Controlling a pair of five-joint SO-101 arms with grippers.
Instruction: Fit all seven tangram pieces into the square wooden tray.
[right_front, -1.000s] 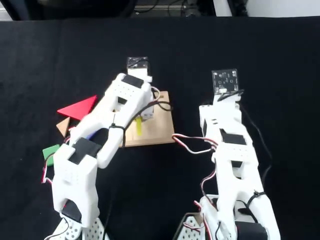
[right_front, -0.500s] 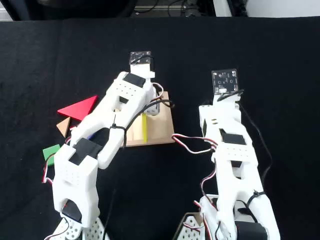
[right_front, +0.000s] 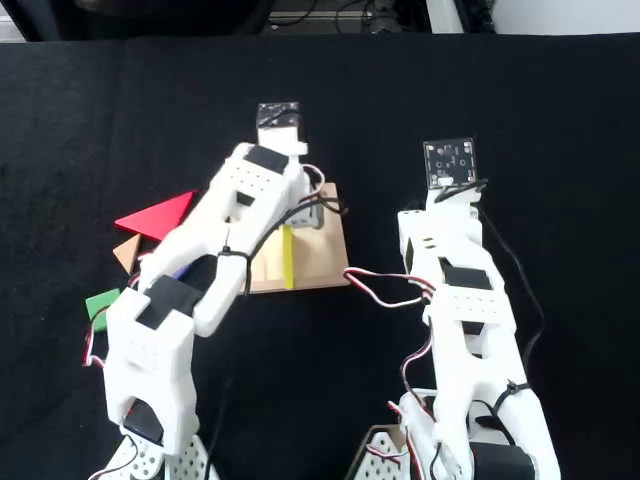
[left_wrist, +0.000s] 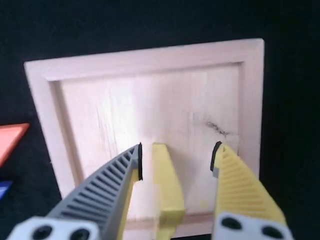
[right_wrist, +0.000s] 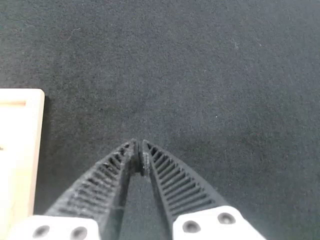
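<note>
While the left gripper (left_wrist: 177, 159) hung over the wooden tray (left_wrist: 150, 62) with jaws wide apart, gripping nothing, the yellow piece (left_wrist: 167, 190) lay in the tray between them. The right gripper (right_wrist: 138, 156) was closed and empty above the black cloth (right_wrist: 200, 60), near the tray's rim. A red piece (right_front: 160, 214) and a green piece (right_front: 100, 302) lay off the tray

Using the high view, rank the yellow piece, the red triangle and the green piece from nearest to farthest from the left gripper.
1. Yellow piece, in the wooden tray, right at the left gripper.
2. Red triangle, on the table left of the tray.
3. Green piece, farther left, nearer the arm's base.
</note>
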